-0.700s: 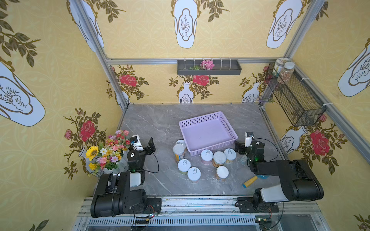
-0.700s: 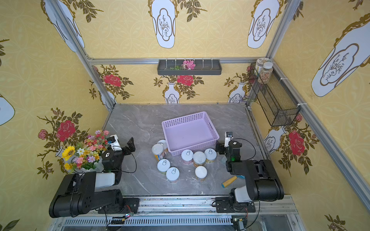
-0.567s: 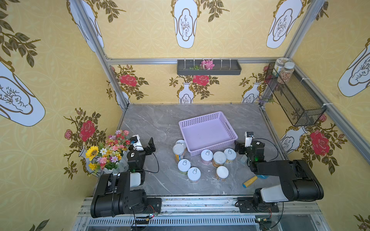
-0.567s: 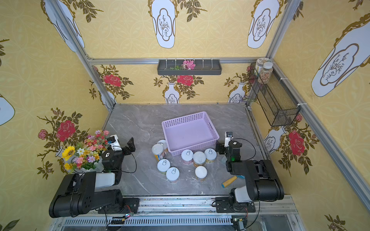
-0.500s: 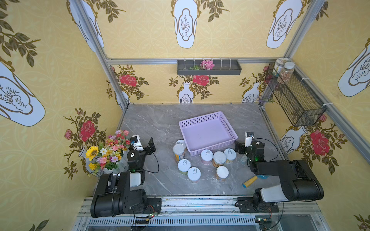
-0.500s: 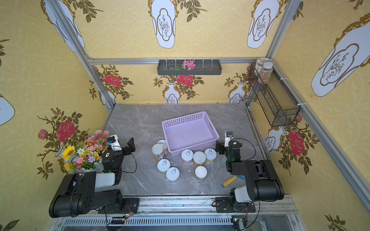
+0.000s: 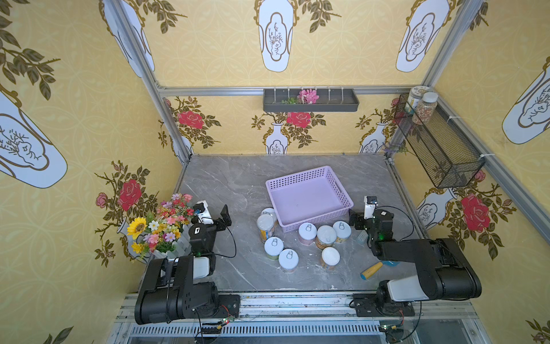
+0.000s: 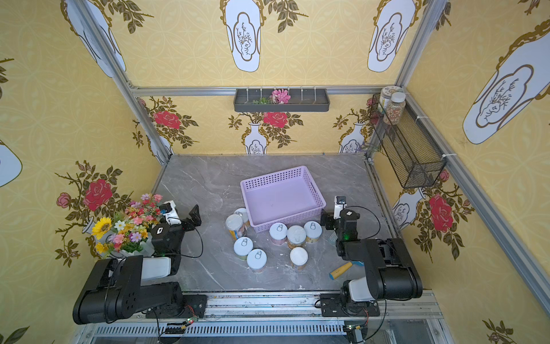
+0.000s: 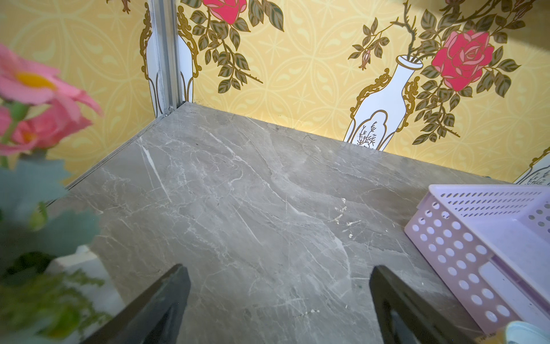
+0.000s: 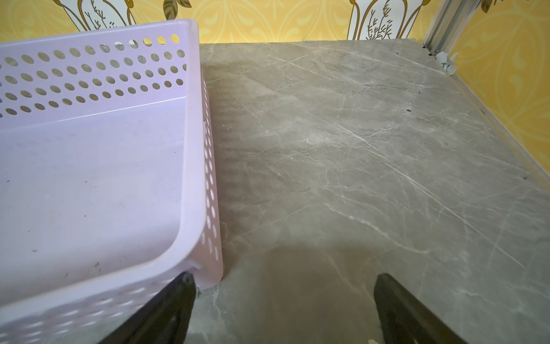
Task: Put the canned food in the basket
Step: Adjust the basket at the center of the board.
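**Worktop**: grey marble slab with both arms mounted at its front edge.

**Basket**: sits about mid-worktop, slightly skewed, with nothing in it. The task is judged not yet begun.

**Left gripper**: jaws spread wide with nothing between them. It is near the left edge and aimed at the back-left corner (a bouquet crowds its outer side).

**Right gripper**: jaws also spread wide and empty. It stands just beside the basket's front-right corner and is aimed at the back edge. Its wrist view shows the basket wall and bare slab, but no tin.

**Canned food**: eight tins, all upright, stand on the worktop between the basket's front wall and the front edge.
- Three stand in a row against the front wall.
- Three stand loose nearer the front edge.
- Two stand at the basket's front-left corner, one of them the tall tin.

**End tin**: this is the right-hand one of the row, with its pull ring up.

**Finding:**
- The right arm is plainly nearer; the left gripper is well apart from every tin.
- The end tin lies to the inner side of the right jaws, a little toward the front edge, not ahead of them.
- Each tin's long axis is vertical.
- The coming move therefore appears to call for drawing back, swinging inward and closing across the tin's width.
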